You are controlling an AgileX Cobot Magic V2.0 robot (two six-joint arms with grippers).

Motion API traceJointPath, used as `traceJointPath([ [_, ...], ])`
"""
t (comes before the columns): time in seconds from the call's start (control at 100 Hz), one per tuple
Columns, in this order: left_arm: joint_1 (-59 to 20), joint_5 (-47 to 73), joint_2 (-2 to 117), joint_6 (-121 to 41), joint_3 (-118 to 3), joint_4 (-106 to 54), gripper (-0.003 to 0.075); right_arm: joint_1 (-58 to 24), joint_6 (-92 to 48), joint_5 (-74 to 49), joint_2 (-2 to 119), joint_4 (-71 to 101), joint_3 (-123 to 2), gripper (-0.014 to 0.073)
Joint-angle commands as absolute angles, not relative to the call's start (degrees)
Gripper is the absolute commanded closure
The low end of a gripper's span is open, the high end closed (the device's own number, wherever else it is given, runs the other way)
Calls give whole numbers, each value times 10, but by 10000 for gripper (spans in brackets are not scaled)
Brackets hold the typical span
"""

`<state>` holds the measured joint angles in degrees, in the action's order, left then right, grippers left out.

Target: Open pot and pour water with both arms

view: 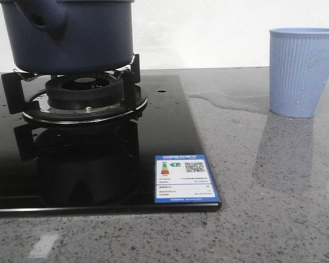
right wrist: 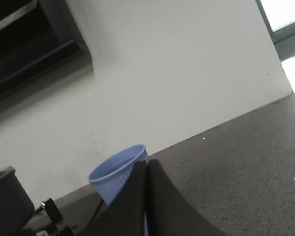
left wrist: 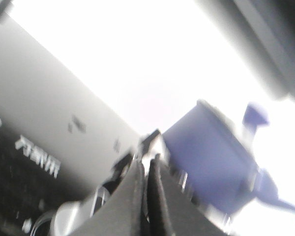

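Observation:
The dark navy pot (view: 71,38) sits on the gas burner (view: 85,96) at the far left, its stubby tubular handle (view: 46,17) pointing toward me. Its top is cut off in the front view. A thin film of water (view: 225,101) lies on the counter between the stove and the cup. Neither gripper shows in the front view. In the blurred left wrist view, my left gripper (left wrist: 146,164) is shut and empty, apart from the pot (left wrist: 206,157), which has a knob-like part (left wrist: 255,115) above it. My right gripper (right wrist: 146,166) is shut and empty, in front of the cup.
A pale blue ribbed cup (view: 302,71) stands upright at the far right on the grey speckled counter (view: 263,208); it also shows in the right wrist view (right wrist: 115,177). The black glass cooktop (view: 170,126) carries a blue-and-white label (view: 185,179) at its front right corner. A white wall runs behind.

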<state>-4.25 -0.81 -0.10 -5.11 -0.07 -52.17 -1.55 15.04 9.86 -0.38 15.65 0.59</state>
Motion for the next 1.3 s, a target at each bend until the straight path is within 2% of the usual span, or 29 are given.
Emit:
traceJointPath([
  [0.0,-42,-51,-16,-47,6,-571,740,-14,156,142,-16,201,3,669],
  [0.1,-42,-51,-16,-47,4,-602,740,-14,156,104,-16,200,-27,669],
  [0.24,-42,-52,-16,-47,2,-672,740,-14,154,-12,-13,195,-90,669],
  [0.4,-42,-22,-16,-47,-37,-572,740,-15,152,-160,25,195,-166,669],
  [0.62,-43,160,49,-47,-159,-393,739,-39,135,-370,142,195,-282,669],
  [0.82,-70,308,181,-182,-273,-405,738,-60,84,-545,257,237,-372,669],
  [1.13,-159,497,355,-506,-435,-672,727,-66,-137,-584,325,463,-419,669],
  [1.29,-165,543,403,-619,-506,-721,727,-66,-266,-561,325,506,-420,669],
])
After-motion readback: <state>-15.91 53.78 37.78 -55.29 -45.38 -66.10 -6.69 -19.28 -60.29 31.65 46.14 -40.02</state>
